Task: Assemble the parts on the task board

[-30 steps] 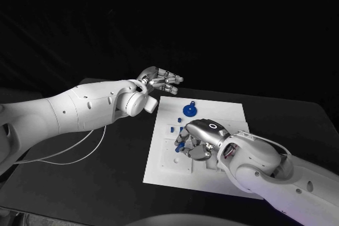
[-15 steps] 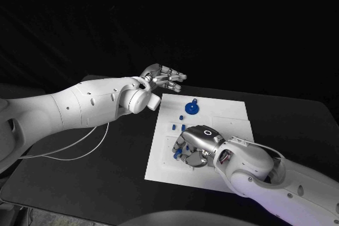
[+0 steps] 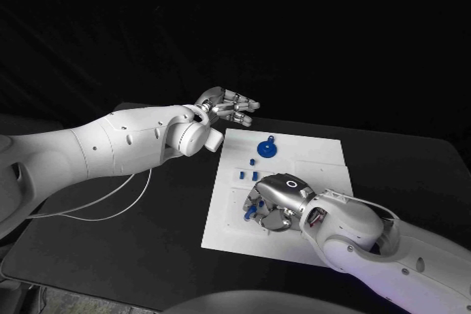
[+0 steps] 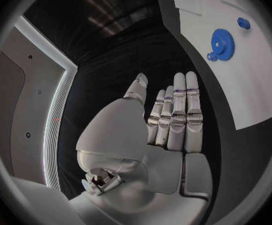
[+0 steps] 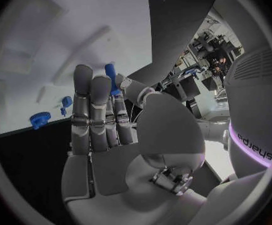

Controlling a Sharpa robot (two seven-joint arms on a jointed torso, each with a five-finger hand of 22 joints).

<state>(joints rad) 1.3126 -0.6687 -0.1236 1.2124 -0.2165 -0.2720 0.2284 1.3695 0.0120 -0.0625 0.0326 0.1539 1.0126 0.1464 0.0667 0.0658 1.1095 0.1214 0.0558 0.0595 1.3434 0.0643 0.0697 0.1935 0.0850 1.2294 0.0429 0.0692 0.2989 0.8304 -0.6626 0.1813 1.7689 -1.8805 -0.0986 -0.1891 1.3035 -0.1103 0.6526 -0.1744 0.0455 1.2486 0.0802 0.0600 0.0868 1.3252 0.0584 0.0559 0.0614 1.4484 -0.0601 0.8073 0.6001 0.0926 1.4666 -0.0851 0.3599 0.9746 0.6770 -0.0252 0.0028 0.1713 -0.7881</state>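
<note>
Here the task board (image 3: 295,157) is a white rectangular plate lying flat in the middle of the black counter (image 3: 147,239), with shallow recesses and raised outlines moulded into its face. Near its far edge sits a blue gear (image 3: 264,148) with a toothed rim, and just beyond it a small blue knob-like piece (image 3: 272,137); both also show in the left wrist view, the gear (image 4: 223,41) beside the knob (image 4: 243,23). A few short blue pegs (image 3: 252,162) stand or lie around the board's middle.

The right robot hand (image 3: 275,203) hovers low over the near half of the board, fingers curled down, and it pinches a small blue peg (image 5: 111,77) between thumb and fingertips — the right wrist view shows the peg poking up past the fingers. The left robot hand (image 3: 228,106) is raised beyond the board's far left corner, holding nothing, its fingers (image 4: 180,110) straight and side by side.

On the right forearm, purple-lit lettering reads "sharpa" (image 5: 250,144).
</note>
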